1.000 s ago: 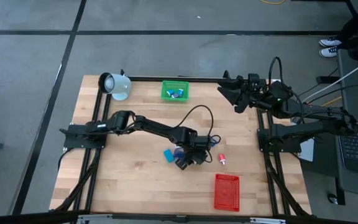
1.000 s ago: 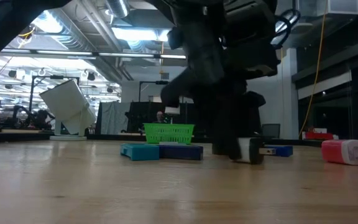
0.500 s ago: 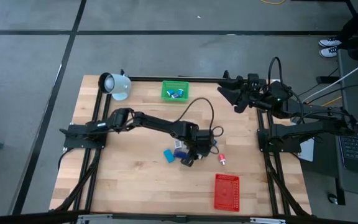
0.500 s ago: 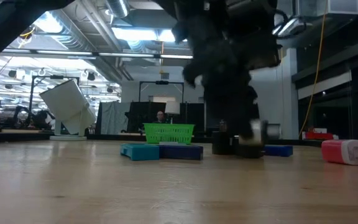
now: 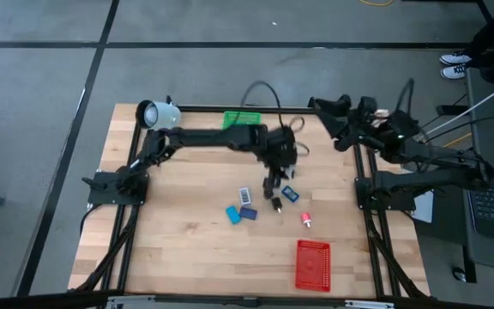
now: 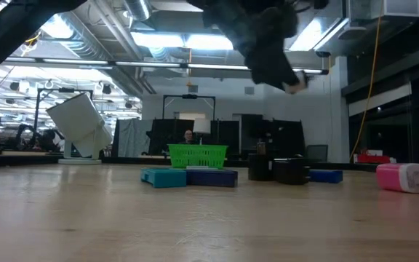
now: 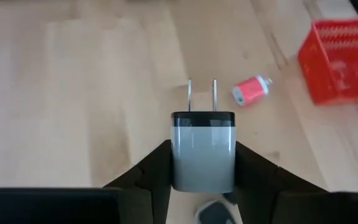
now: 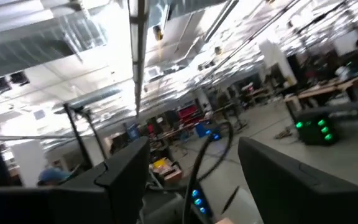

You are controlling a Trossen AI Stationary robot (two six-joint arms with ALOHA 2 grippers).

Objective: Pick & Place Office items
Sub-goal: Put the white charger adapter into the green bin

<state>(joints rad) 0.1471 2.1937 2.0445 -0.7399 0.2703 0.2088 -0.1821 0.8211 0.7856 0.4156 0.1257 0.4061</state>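
Note:
My left gripper (image 5: 273,185) is shut on a small grey charger plug (image 7: 202,149) with a black end and two metal prongs, well above the table's middle; it also shows in the low view (image 6: 294,85). Below it lie a white-blue bit (image 5: 245,196), two blue flat pieces (image 5: 233,214) (image 5: 249,212), another blue piece (image 5: 290,194), a black piece (image 5: 275,204) and a red-white piece (image 5: 306,221). The green tray (image 5: 249,114) stands at the far edge, partly behind the arm. My right gripper (image 5: 326,120) is open and empty, raised at the far right. My left gripper pinches the charger's grey body by its two opposite sides (image 7: 176,163) between the two fingers. The fingers slant down from above, and the prongs (image 7: 202,94) point away from the gripper. The charger is lifted clear of the table.
A red mesh tray (image 5: 313,264) lies near the front right edge. A white lamp-like thing stands on a round base at the far left corner. The front left area of the wooden table (image 5: 161,232) is bare.
My left gripper has risen from the table among the blue pieces, carrying the charger clear of the table, and has gone toward the far edge and a little right. The pieces on the table stay where they were. My right arm has shifted slightly.

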